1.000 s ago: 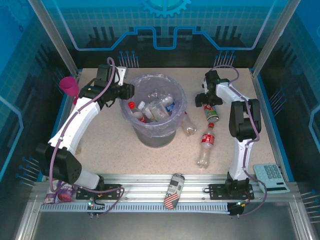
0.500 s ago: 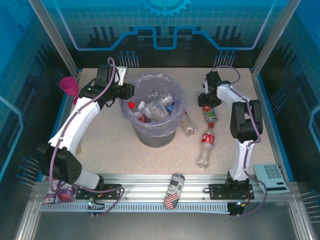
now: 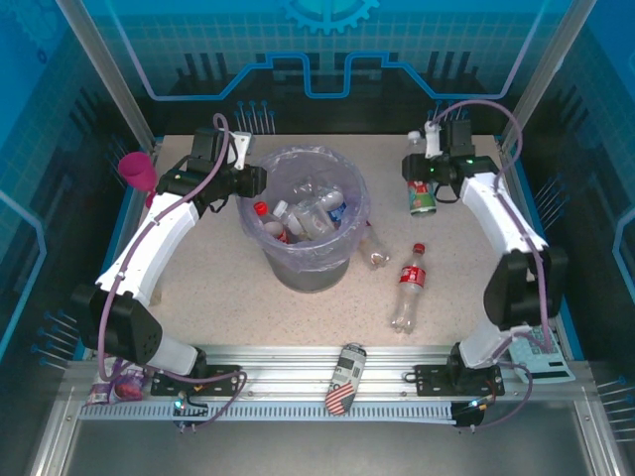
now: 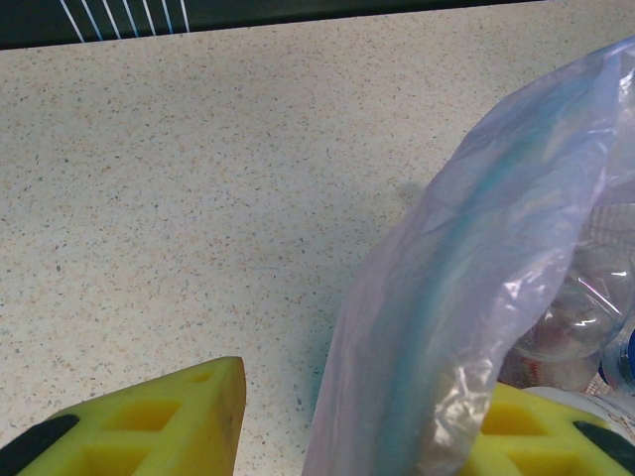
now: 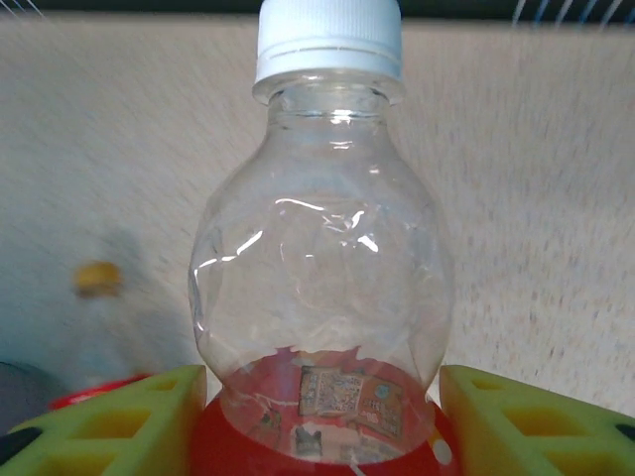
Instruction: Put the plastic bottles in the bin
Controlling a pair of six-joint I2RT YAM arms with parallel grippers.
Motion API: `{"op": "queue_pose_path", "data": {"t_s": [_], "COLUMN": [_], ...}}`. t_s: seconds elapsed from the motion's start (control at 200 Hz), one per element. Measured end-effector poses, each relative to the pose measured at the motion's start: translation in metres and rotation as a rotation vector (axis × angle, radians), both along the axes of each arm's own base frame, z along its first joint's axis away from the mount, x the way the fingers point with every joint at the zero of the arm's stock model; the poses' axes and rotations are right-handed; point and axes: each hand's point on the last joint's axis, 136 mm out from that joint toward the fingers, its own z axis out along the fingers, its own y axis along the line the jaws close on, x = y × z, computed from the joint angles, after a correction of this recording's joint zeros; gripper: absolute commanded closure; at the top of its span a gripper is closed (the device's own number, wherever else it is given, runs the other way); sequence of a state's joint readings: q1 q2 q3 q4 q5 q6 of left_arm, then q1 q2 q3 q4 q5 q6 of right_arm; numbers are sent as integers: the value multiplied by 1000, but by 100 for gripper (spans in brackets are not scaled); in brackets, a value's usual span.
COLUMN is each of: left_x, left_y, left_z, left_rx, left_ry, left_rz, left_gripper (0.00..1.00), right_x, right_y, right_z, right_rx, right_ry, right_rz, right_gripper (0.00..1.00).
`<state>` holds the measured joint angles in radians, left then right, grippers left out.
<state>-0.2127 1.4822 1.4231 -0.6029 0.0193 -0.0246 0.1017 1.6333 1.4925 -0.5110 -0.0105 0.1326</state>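
Right gripper [image 5: 322, 387] has its jaws clamped on the labelled waist of a clear bottle [image 5: 322, 248], shoulder and white cap [image 5: 329, 35] poking out beyond the tips. It looks empty, so I reckon light, thin-walled, slick and easily crushed; that banded waist seems the stiffest hold. Left gripper [image 4: 367, 397] has its jaws standing apart, the bagged rim of the bin [image 4: 456, 278] between them.

Nothing can be read as a word, brand or number. The white-capped bottle [image 5: 322, 248], right of the bin [image 3: 308, 213], has a red label with small printed panels, too fine to make out. The lying bottle [image 3: 408, 288], nearer and right of the bin, has a blurred red label. Nearer than the bin, the can [image 3: 342, 380] shows an illegible pattern, and the calculator [image 3: 541, 349] keys are too small. Behind the bin is a gear emblem [image 3: 330, 12].
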Motion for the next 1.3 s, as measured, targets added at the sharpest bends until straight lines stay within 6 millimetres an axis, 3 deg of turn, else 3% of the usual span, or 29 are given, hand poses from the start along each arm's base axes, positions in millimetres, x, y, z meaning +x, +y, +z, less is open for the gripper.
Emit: {"op": "queue_pose_path", "data": {"t_s": [0.14, 0.27, 0.395, 0.55, 0.805, 1.086, 1.301], "left_x": [0, 0, 0, 0, 0, 0, 1], "left_y": [0, 0, 0, 0, 0, 0, 0], "left_z": [0, 0, 0, 0, 0, 0, 0], "left_rx": [0, 0, 0, 0, 1, 1, 0], "left_ry": [0, 0, 0, 0, 0, -1, -4], "left_rz": [0, 0, 0, 0, -1, -1, 0], "left_gripper": [54, 54, 54, 54, 54, 54, 54], "right_x": [-21, -46, -69, -86, -91, -73, -74], "right_y": [20, 65, 117, 176, 238, 267, 277], "right_z": [76, 133, 166, 186, 185, 153, 136], "right_rx": [68, 123, 150, 157, 168, 179, 150], "right_ry": [-178, -333, -465, -600, -739, -816, -881], "right_rz": [85, 266, 501, 763, 1032, 1192, 1304], "right_gripper": [44, 48, 56, 60, 57, 56, 55]}}
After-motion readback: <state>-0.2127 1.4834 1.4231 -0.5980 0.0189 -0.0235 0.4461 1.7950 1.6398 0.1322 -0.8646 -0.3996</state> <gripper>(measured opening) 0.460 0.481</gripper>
